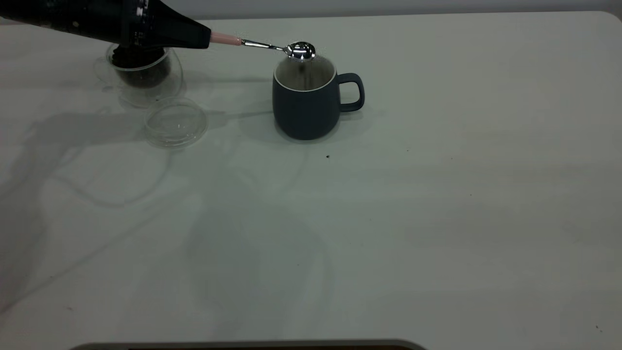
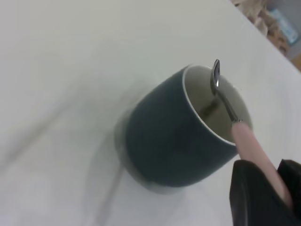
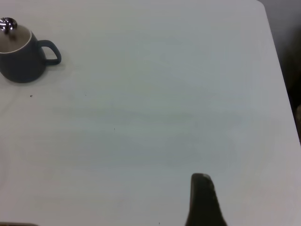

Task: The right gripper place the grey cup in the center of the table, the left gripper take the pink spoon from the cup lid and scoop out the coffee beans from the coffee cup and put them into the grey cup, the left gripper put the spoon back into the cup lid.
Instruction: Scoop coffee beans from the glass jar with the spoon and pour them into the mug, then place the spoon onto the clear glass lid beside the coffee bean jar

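The grey cup (image 1: 306, 99) stands upright near the table's middle, handle to the right. It also shows in the left wrist view (image 2: 178, 136) and the right wrist view (image 3: 21, 56). My left gripper (image 1: 203, 39) is shut on the pink handle of the spoon (image 1: 272, 46). The spoon's shiny bowl (image 2: 216, 75) hangs over the cup's far rim with no beans visible on it. The glass coffee cup (image 1: 143, 75) with dark beans is partly hidden behind my left arm. The clear cup lid (image 1: 176, 122) lies in front of it. My right gripper (image 3: 203, 195) hovers over bare table far right of the cup.
A few dark specks (image 1: 327, 156) lie on the white table in front of the grey cup. The table's right edge (image 3: 277, 70) shows in the right wrist view. A dark edge (image 1: 243, 346) runs along the table's front.
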`<action>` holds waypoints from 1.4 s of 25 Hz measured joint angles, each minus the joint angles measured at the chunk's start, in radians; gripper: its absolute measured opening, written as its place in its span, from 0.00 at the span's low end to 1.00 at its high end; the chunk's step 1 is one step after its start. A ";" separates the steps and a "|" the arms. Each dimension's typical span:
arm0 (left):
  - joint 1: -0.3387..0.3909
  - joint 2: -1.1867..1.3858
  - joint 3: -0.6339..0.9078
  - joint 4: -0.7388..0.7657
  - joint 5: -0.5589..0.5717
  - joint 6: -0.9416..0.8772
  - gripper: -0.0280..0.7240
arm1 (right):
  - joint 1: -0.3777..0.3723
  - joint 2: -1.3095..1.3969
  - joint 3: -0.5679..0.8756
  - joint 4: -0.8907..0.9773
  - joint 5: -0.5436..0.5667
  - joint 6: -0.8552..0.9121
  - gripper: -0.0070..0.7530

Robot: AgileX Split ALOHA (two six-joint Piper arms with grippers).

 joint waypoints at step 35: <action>0.300 -0.017 0.000 0.342 0.087 -0.544 0.22 | 0.000 0.000 0.000 0.000 0.000 0.001 0.71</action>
